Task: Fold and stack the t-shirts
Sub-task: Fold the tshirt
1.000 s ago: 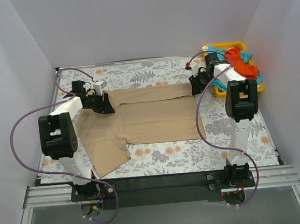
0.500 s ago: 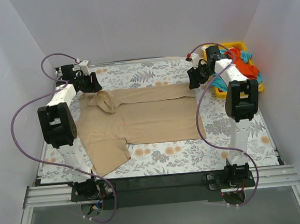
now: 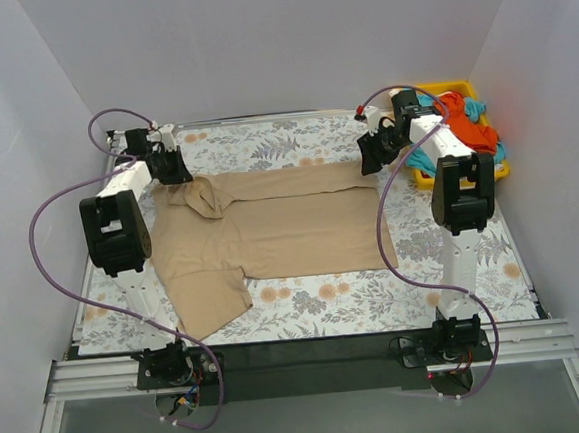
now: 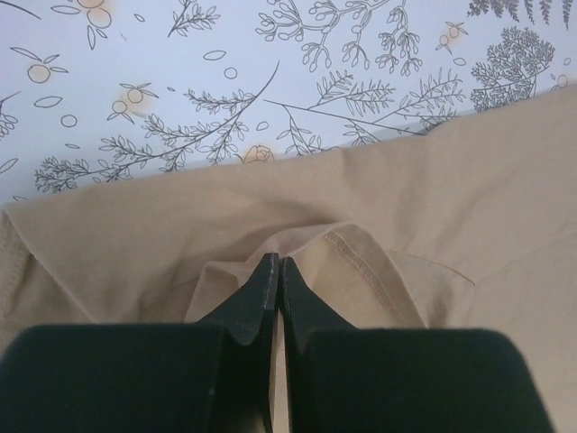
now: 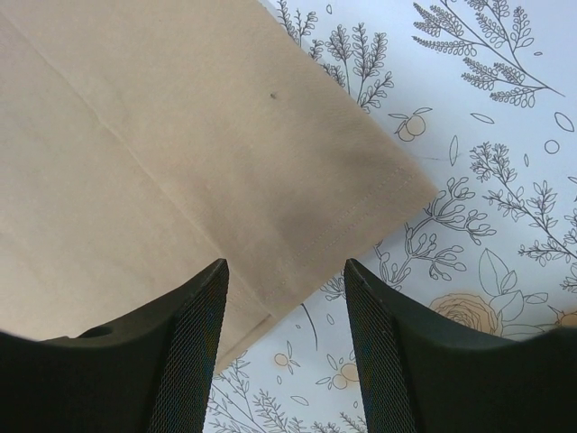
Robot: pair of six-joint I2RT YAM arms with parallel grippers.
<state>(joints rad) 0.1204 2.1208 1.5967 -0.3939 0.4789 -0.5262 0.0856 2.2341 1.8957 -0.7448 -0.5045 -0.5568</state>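
The tan-beige t-shirt (image 3: 270, 223) lies spread on the floral cloth, its far left sleeve (image 3: 204, 197) folded onto the body. My left gripper (image 3: 174, 169) hovers at the shirt's far left corner. In the left wrist view it (image 4: 275, 263) is shut, its tips over the sleeve's stitched hem (image 4: 361, 257), with tan fabric seen between the jaws. My right gripper (image 3: 371, 158) is open above the shirt's far right corner (image 5: 379, 180), and the right wrist view shows it (image 5: 285, 271) empty. The orange-red t-shirt (image 3: 469, 128) and the turquoise-blue t-shirt (image 3: 421, 96) lie bunched in the tray.
A yellow plastic tray (image 3: 463, 86) stands at the far right corner, just behind my right arm. White walls close in on three sides. Purple cables loop off both arms. Bare floral cloth (image 3: 376, 295) shows in front of the shirt.
My left gripper has moved from the shirt's left shoulder back toward the far left corner, leaving the sleeve folded on the body. My right gripper has drawn slightly back from the far right corner.
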